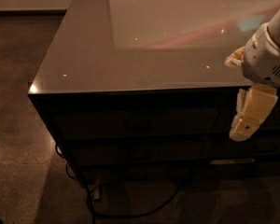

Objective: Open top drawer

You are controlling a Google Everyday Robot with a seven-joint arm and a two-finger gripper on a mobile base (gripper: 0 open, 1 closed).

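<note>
Hanging higher than the shut top drawer (177,123) — fingers (252,113), open or closed unclear.

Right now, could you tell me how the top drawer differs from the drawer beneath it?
The top drawer sits directly under the countertop; the second drawer lies below it. The gripper hangs above the countertop's front right, higher than both drawers. Both fronts are dark and shut.
</note>
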